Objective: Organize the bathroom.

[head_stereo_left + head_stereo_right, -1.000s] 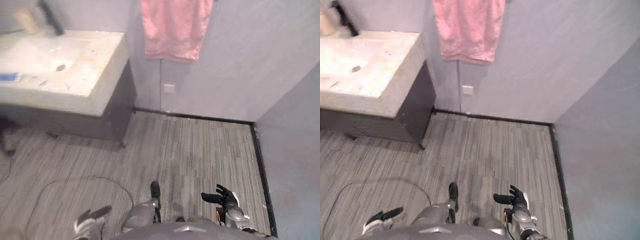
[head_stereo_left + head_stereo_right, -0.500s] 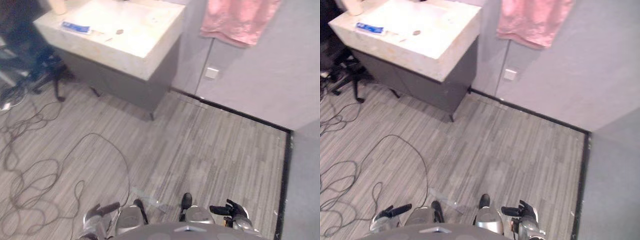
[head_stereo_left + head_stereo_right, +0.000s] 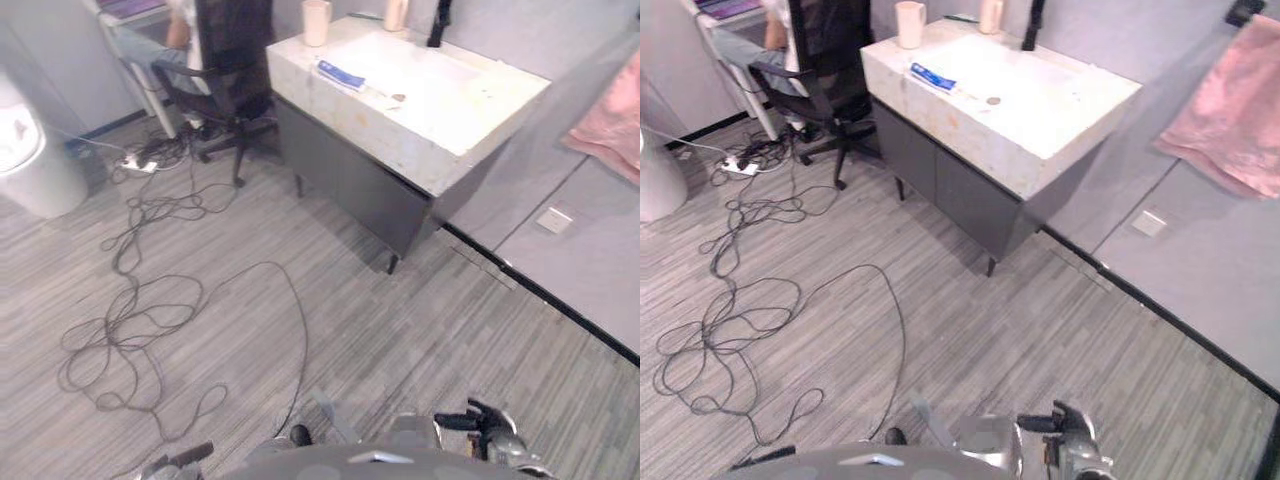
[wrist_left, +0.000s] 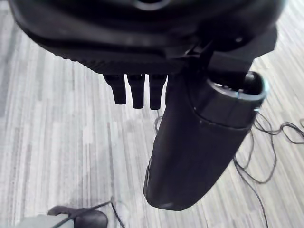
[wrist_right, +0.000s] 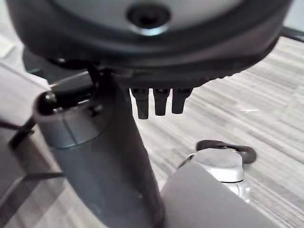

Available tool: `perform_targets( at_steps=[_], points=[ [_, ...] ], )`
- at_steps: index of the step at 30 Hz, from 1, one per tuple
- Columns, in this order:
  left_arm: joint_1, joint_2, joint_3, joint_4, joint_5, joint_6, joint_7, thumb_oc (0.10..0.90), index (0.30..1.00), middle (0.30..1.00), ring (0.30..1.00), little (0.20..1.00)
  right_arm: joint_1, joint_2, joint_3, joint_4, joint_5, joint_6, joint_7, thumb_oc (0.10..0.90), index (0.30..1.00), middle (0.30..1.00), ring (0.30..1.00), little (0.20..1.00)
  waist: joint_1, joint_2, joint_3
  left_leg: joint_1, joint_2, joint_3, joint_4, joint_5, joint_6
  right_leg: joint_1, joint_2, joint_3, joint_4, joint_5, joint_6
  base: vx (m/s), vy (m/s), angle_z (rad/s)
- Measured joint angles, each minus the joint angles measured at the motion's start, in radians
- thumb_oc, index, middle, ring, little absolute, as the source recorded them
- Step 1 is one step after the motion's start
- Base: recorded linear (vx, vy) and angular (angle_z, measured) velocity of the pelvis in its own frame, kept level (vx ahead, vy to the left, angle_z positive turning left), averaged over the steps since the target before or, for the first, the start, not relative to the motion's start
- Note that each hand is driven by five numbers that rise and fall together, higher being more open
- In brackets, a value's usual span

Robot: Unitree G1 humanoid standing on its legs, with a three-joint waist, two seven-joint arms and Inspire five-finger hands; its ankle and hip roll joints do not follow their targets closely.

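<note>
A pale stone sink counter on a dark cabinet stands against the wall at the upper right. On it are two cream cups, a black tap and a blue-and-white tube. A pink towel hangs on the wall to its right. My left hand hangs low at the bottom edge, its fingers straight and holding nothing. Low at the bottom right, my right hand is open too and holds nothing. Both hands are far from the counter.
A person sits on a black office chair at a desk left of the counter. Loose cables and a power strip lie on the grey plank floor. A white toilet stands far left. A wall socket is low on the wall.
The camera has swung left: the counter and towel have slid to the upper right, and the chair, cables and toilet have come into view. Both hands stay low and open.
</note>
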Motion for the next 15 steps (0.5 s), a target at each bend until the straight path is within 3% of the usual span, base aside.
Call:
perform_targets(
  at_steps=[1,2,3,5,6,7,10,11,12,13,14,15],
  points=[
    [-0.012,0.009,-0.028,0.007,0.031,-0.001,-0.001,0.8,0.9,0.9,0.9,0.9,0.001,0.003,0.008,-0.001,0.002,0.001,0.017,0.8,0.9,0.9,0.9,0.9,-0.031,0.024,0.011,0.003,0.023,-0.057,-0.002,0.005,-0.001,-0.035,0.14,0.105,0.091,-0.141,0.001,0.43,0.307,0.62],
    [-0.016,0.01,-0.03,0.007,0.036,-0.001,-0.002,0.8,0.9,0.9,0.9,0.9,0.002,0.004,0.01,-0.001,0.003,0.001,0.018,0.8,0.9,0.9,0.9,0.9,-0.039,0.028,0.014,0.004,0.026,-0.069,-0.003,0.004,0.001,-0.037,0.158,0.109,0.092,-0.155,-0.001,0.43,0.29,1.65],
    [-0.075,0.026,-0.1,0.0,0.071,-0.01,-0.015,0.8,0.9,0.9,0.9,0.9,0.003,0.02,0.012,-0.001,0.003,0.018,0.026,0.8,0.9,0.9,0.9,0.9,-0.09,0.029,0.049,0.004,0.017,-0.152,-0.008,0.004,0.042,-0.102,0.289,0.093,0.051,-0.256,-0.004,0.3,0.129,1.42],
    [-0.106,0.02,-0.102,-0.045,0.09,-0.026,-0.029,0.8,0.9,0.9,0.9,0.9,0.009,0.037,0.01,0.007,0.002,0.028,0.025,0.8,0.9,0.9,0.9,0.9,-0.115,-0.014,0.071,0.044,-0.048,-0.139,-0.037,0.011,0.023,-0.178,0.29,0.02,-0.072,-0.291,-0.024,0.47,0.11,1.04],
    [-0.106,0.009,-0.103,-0.075,0.089,-0.027,-0.029,0.8,0.9,0.9,0.9,0.9,0.008,0.039,0.009,0.008,0.002,0.033,0.025,0.8,0.9,0.9,0.9,0.9,-0.121,-0.023,0.072,0.048,-0.068,-0.139,-0.036,-0.004,0.023,-0.194,0.291,-0.014,-0.17,-0.291,-0.018,0.5,0.082,0.26],
    [-0.109,-0.008,-0.103,-0.107,0.088,-0.03,-0.03,0.8,0.9,0.9,0.9,0.9,0.017,0.044,0.007,0.01,0.002,0.038,0.025,0.8,0.9,0.9,0.9,0.9,-0.134,-0.021,0.074,0.061,-0.094,-0.134,-0.036,-0.027,0.023,-0.215,0.298,-0.063,-0.329,-0.275,0.006,0.4,0.047,0.01],
    [-0.126,-0.028,-0.106,-0.12,0.088,-0.033,-0.028,0.8,0.9,0.9,0.9,0.9,0.05,0.064,-0.033,0.009,0.003,0.038,0.027,0.8,0.9,0.9,0.9,0.9,-0.165,-0.025,0.079,0.121,-0.129,-0.128,-0.039,-0.079,0.023,-0.231,0.303,-0.104,-0.459,-0.225,0.026,0.38,0.042,-0.09],
    [-0.125,-0.035,-0.107,-0.12,0.088,-0.032,-0.027,0.8,0.9,0.9,0.9,0.9,0.061,0.068,-0.039,0.012,0.003,0.039,0.027,0.8,0.9,0.9,0.9,0.9,-0.174,-0.019,0.075,0.136,-0.128,-0.135,-0.034,-0.106,0.024,-0.223,0.31,-0.094,-0.458,-0.218,0.019,0.48,0.076,0.2],
    [-0.124,-0.057,-0.14,-0.135,0.088,-0.027,-0.024,0.8,0.9,0.9,0.9,0.9,0.115,0.062,-0.042,0.025,0.002,0.04,0.028,0.8,0.9,0.9,0.9,0.9,-0.215,0.022,0.045,0.183,-0.103,-0.157,-0.026,-0.162,0.023,-0.198,0.328,-0.054,-0.387,-0.222,-0.009,0.63,0.08,0.37],
    [-0.116,-0.068,-0.161,-0.142,0.089,-0.028,-0.016,0.8,0.9,0.9,0.9,0.9,0.136,0.055,-0.047,0.043,0.002,0.04,0.027,0.8,0.9,0.9,0.9,0.9,-0.225,0.04,0.034,0.207,-0.09,-0.17,-0.021,-0.177,0.02,-0.174,0.339,-0.022,-0.334,-0.238,-0.026,0.45,0.034,0.49],
    [-0.138,-0.087,-0.171,-0.141,0.092,-0.03,-0.035,0.8,0.9,0.9,0.9,0.9,0.151,0.057,-0.059,0.068,0.003,0.064,0.021,0.8,0.9,0.9,0.9,0.9,-0.234,0.056,0.026,0.201,-0.068,-0.162,0.1,-0.189,-0.086,-0.104,0.355,-0.019,-0.361,-0.24,-0.081,0.4,0.013,0.3],
    [-0.15,-0.093,-0.166,-0.141,0.093,-0.031,-0.038,0.8,0.9,0.9,0.9,0.9,0.156,0.066,-0.061,0.08,0.002,0.065,0.015,0.8,0.9,0.9,0.9,0.9,-0.244,0.044,0.022,0.146,-0.06,-0.16,0.256,-0.179,-0.159,-0.048,0.355,-0.016,-0.42,-0.238,-0.08,0.37,0.017,0.08]
  ],
)
